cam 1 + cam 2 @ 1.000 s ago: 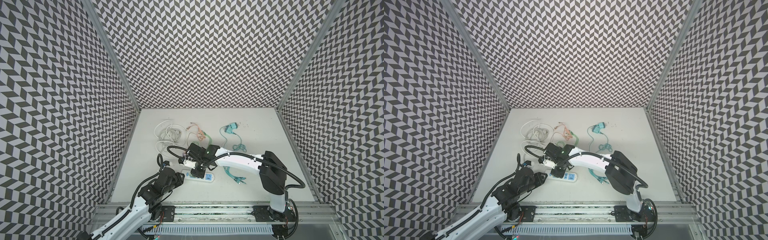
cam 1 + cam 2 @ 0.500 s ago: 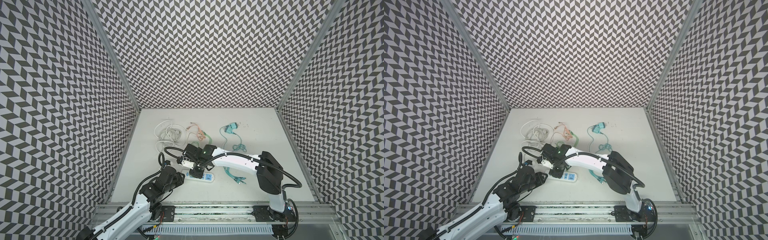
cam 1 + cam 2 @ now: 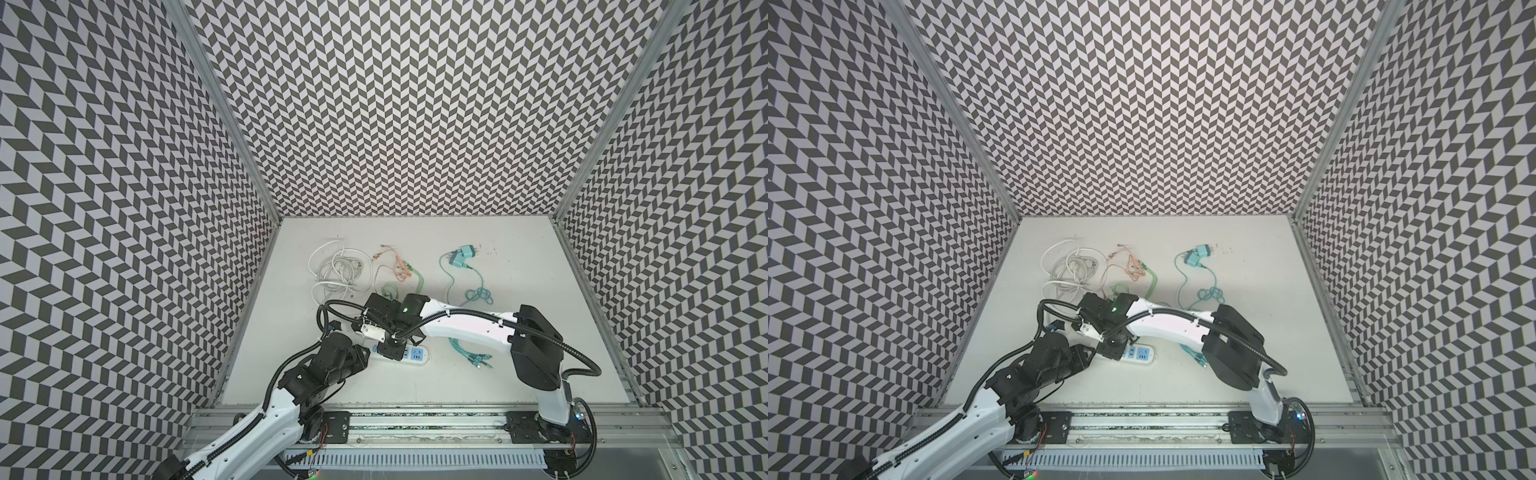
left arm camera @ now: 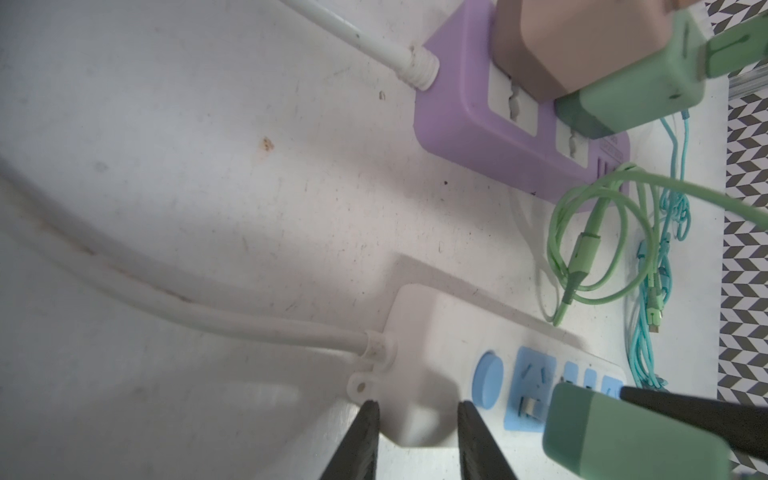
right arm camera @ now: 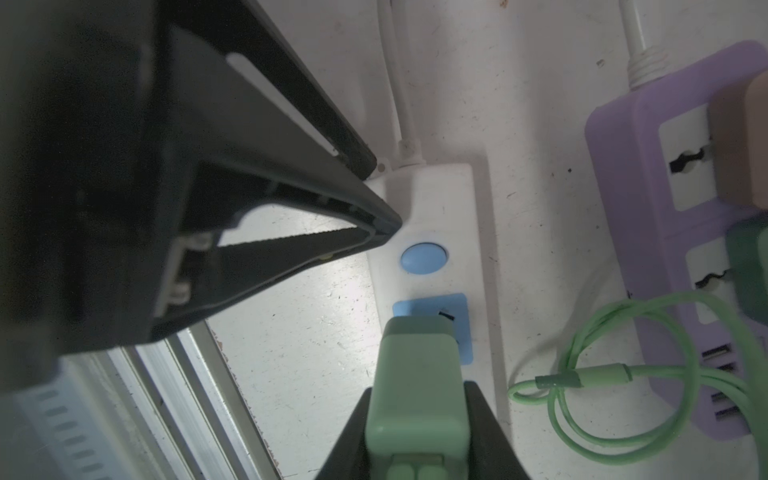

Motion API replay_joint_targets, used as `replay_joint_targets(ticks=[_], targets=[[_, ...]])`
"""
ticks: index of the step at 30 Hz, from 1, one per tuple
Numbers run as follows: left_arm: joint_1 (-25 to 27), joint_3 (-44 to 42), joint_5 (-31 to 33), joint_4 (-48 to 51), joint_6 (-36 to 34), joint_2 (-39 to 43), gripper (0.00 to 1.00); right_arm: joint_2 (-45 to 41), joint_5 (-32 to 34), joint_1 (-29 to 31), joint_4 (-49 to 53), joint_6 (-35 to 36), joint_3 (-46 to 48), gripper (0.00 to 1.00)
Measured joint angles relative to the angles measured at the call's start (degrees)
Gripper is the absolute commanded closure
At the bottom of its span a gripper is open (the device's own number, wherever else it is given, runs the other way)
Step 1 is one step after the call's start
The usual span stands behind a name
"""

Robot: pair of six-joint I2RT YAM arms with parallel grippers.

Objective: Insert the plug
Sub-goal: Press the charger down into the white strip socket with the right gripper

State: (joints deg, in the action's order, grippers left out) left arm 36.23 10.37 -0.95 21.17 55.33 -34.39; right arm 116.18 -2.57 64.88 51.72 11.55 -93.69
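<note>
A white power strip with blue sockets lies near the table's front. My left gripper is shut on its cord end; its black fingers reach in beside the blue button. My right gripper is shut on the green plug, whose front end sits at the first blue socket. In the left wrist view a metal prong shows between the plug and the socket face. In both top views the two grippers meet over the strip and hide the plug.
A purple power strip with a beige charger and a green charger lies just beyond. A green cable coil and teal cables lie beside the white strip. A white cord bundle and a teal charger lie farther back.
The right arm's wrist and elbow have shifted slightly left over the white strip. The left gripper stays at the strip's cord end.
</note>
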Motion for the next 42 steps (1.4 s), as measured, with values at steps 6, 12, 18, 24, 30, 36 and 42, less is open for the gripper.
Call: replay_joint_targets(ticks=[6, 12, 18, 24, 30, 36, 42], targets=[[0.0, 0.0, -0.6, 0.0, 0.0, 0.0, 0.65, 1.4, 1.2, 0.3, -1.0, 0.0, 0.0, 0.67], [0.0, 0.1, -1.6, -0.2, -0.2, -0.1, 0.65, 3.2, 1.7, 0.3, -1.4, 0.1, -0.7, 0.75], [0.0, 0.1, -1.9, -0.1, -0.2, -0.1, 0.65, 3.3, 1.8, 0.3, -1.5, 0.1, -0.9, 0.8], [0.0, 0.9, -2.1, -0.1, -0.2, 0.0, 0.65, 3.2, 1.7, 0.2, -2.1, 0.0, -0.7, 0.78], [0.1, 1.9, -2.2, 0.1, -0.2, -0.2, 0.63, 2.5, 1.4, 0.2, -3.4, -0.2, 0.4, 0.65], [0.1, 2.9, -2.2, 0.0, -0.2, -1.0, 0.63, 2.1, 0.7, -0.2, -5.4, -1.0, 1.0, 0.54], [0.1, 3.0, -2.2, 0.3, -0.2, -1.3, 0.63, 0.1, -0.1, -0.8, -5.6, -2.0, 2.6, 0.48]])
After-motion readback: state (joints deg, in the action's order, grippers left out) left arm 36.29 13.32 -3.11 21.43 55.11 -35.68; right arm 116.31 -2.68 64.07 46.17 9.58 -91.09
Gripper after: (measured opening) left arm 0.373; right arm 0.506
